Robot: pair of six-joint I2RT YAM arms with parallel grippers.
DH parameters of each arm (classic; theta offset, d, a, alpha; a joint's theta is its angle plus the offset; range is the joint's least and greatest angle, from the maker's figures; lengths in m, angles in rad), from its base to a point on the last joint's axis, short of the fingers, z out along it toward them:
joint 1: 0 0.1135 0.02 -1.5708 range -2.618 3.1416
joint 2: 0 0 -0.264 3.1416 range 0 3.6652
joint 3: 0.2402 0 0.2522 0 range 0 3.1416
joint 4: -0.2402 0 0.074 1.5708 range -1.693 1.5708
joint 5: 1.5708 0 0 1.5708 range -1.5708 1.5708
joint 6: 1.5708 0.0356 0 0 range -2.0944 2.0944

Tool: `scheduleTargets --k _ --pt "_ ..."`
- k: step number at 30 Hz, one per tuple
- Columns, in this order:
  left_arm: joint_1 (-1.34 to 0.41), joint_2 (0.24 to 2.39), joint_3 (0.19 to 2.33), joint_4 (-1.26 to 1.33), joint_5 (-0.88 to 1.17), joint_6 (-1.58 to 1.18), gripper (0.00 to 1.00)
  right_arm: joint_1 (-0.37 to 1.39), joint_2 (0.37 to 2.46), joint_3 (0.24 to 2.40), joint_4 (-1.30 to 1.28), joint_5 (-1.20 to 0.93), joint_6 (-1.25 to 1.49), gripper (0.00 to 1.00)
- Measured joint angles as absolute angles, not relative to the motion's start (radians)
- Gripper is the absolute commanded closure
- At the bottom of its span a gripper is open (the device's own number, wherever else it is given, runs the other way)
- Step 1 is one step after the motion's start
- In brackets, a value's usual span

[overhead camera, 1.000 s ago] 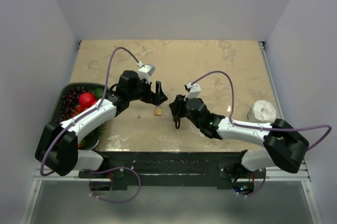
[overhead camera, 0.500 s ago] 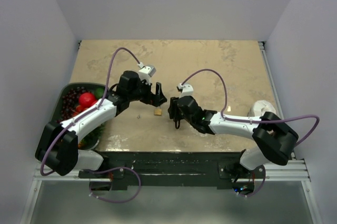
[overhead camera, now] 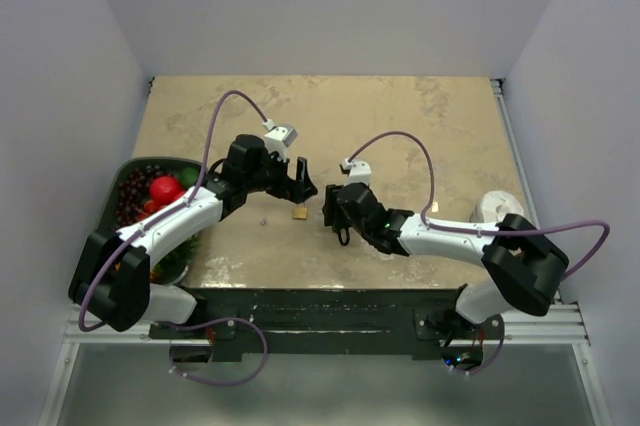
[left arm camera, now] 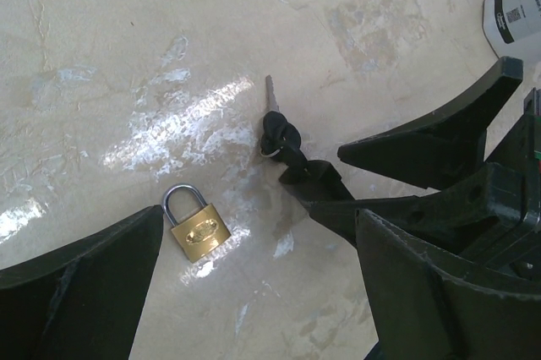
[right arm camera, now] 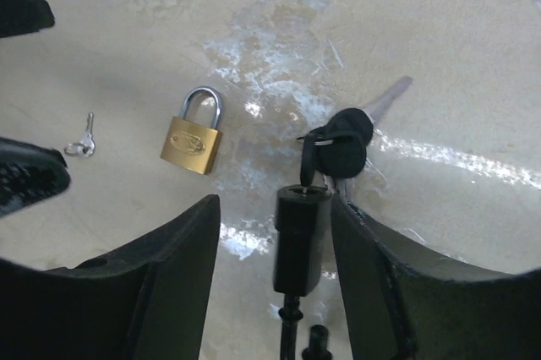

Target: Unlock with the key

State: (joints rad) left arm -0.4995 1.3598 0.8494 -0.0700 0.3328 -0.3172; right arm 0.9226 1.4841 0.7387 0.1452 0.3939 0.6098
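Note:
A small brass padlock (overhead camera: 299, 212) with its shackle shut lies flat on the table between the two arms, and shows in both wrist views (left arm camera: 196, 226) (right arm camera: 193, 140). A key bunch with black heads (right arm camera: 342, 144) (left arm camera: 277, 133) and a long black fob (right arm camera: 302, 237) lies just right of it. My right gripper (right arm camera: 275, 205) is open and low over the table, with the fob between its fingers and close to the right one. My left gripper (left arm camera: 262, 292) is open and empty, hovering over the padlock (overhead camera: 303, 181).
A small silver key (right arm camera: 83, 144) lies on the table left of the padlock (overhead camera: 262, 218). A dark bowl of fruit (overhead camera: 128, 178) stands at the left edge. A white object (overhead camera: 497, 211) sits at the right, near the table's side edge.
My right arm has moved down a little, closer to the key bunch. My left arm has hardly moved.

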Motion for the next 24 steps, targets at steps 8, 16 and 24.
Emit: scheduleTargets --k 8,16,24 --pt "-0.500 1.355 0.849 -0.071 0.316 -0.302 0.01 0.922 1.473 0.723 0.116 0.401 0.586 0.37" --pt "-0.500 1.346 0.849 -0.072 0.305 -0.294 0.01 0.922 1.601 0.750 0.088 0.397 0.575 0.57" --pt "-0.500 1.340 0.849 -0.077 0.290 -0.286 0.01 0.915 1.604 0.768 0.089 0.346 0.562 0.91"
